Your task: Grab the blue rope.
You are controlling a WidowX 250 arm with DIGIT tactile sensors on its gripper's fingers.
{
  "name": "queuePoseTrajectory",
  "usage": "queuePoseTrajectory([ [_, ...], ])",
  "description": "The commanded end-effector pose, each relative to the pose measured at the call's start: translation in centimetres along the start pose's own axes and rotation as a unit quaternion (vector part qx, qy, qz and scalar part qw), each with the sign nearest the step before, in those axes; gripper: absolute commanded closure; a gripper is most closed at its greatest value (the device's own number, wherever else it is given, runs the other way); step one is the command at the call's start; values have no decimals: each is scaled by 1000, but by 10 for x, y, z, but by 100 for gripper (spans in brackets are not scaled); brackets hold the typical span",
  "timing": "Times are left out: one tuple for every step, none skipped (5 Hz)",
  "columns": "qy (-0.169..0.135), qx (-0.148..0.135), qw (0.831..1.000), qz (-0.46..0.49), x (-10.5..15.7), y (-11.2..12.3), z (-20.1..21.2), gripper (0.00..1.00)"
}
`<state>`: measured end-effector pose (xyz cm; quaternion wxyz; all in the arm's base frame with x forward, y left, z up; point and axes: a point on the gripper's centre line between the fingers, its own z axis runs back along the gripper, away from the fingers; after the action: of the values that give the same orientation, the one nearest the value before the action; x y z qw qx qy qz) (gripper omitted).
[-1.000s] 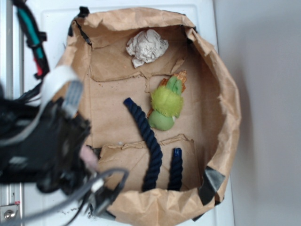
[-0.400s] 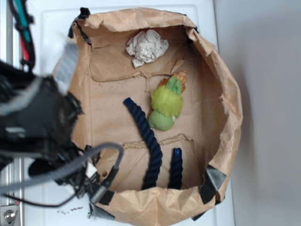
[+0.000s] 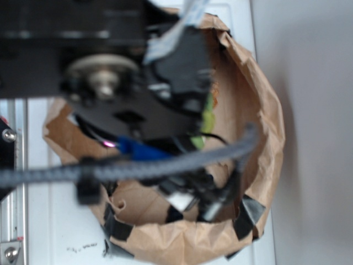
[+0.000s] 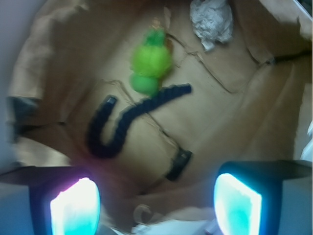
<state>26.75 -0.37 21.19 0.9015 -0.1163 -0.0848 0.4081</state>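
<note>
Gripper is wide open with nothing between the pads, hovering over the brown paper bin. The blue rope lies in a U on the bin floor, ahead and slightly left, touching the green plush toy

The blue rope lay in a U-shaped bend on the brown paper floor (thick, dark navy, twisted), one end just beside the green plush toy.
</note>
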Motion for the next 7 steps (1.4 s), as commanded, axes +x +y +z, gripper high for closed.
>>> queuePoseTrajectory([
  [-57,10,998,-6,14,-9,-23,0],
  [-59,23,998,-9,31,-15,-51,0],
  [-59,23,998,-9,31,-15,-51,0],
  [-59,23,998,-9,31,-15,-51,0],
  [-59,23,998,-9,31,-15,-51,0],
  [-59,23,998,-9,31,-15,-51,0],
  [-59,23,998,-9,31,-15,-51,0],
])
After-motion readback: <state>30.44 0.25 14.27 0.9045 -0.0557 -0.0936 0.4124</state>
